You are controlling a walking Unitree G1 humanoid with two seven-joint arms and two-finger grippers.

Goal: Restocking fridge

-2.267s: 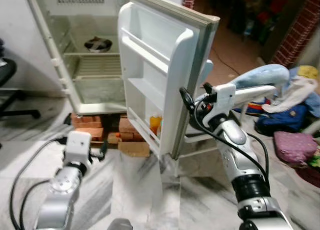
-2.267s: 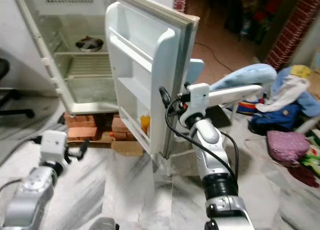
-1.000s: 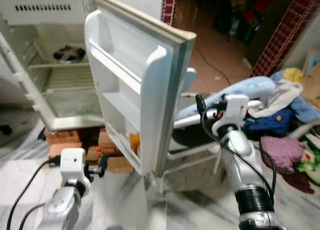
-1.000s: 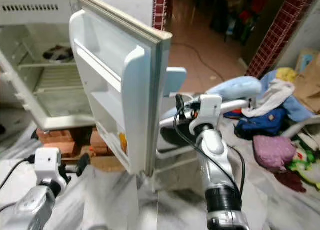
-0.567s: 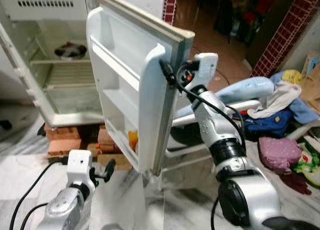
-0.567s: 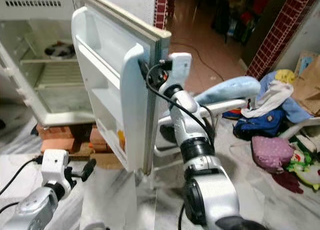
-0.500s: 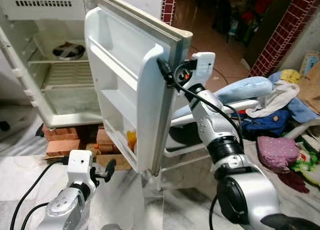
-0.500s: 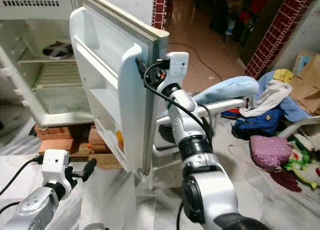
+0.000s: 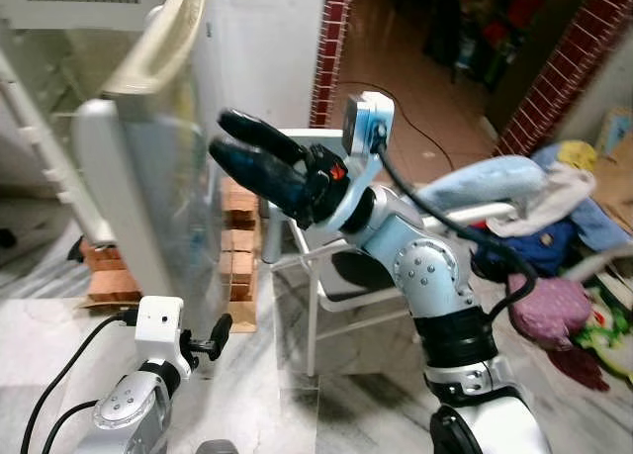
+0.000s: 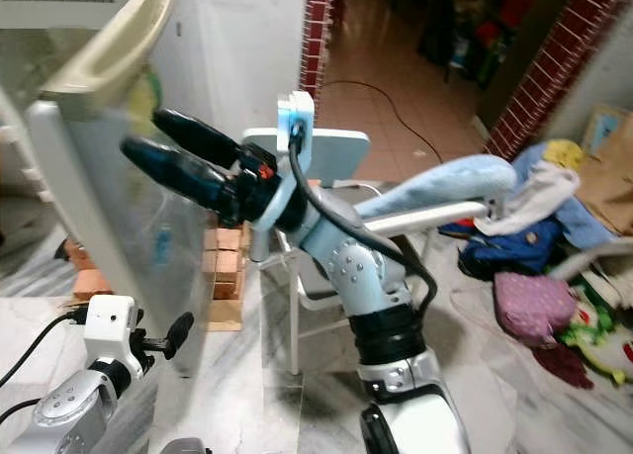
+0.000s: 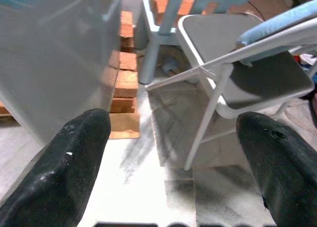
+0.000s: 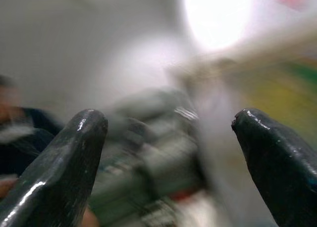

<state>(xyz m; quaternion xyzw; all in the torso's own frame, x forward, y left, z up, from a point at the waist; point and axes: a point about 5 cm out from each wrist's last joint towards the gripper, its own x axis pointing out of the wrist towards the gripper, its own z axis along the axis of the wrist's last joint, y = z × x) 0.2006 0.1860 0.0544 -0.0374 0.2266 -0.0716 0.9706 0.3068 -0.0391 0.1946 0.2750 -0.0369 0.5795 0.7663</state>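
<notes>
Both hands gape empty; the right hand (image 9: 237, 145) is raised beside the blurred fridge door (image 9: 148, 207); the left hand (image 9: 220, 332) hangs low.

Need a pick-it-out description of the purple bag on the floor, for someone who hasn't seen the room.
Start at the white folding chair beside the fridge door, then look past it on the robot's right to the heap of clothes and bags on the floor. The purple quilted bag lies at the heap's near edge, the one purple item among blue and pale fabrics.

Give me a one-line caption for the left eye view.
Right pincer, fingers open, held clear of the fridge door beside a white chair.
</notes>
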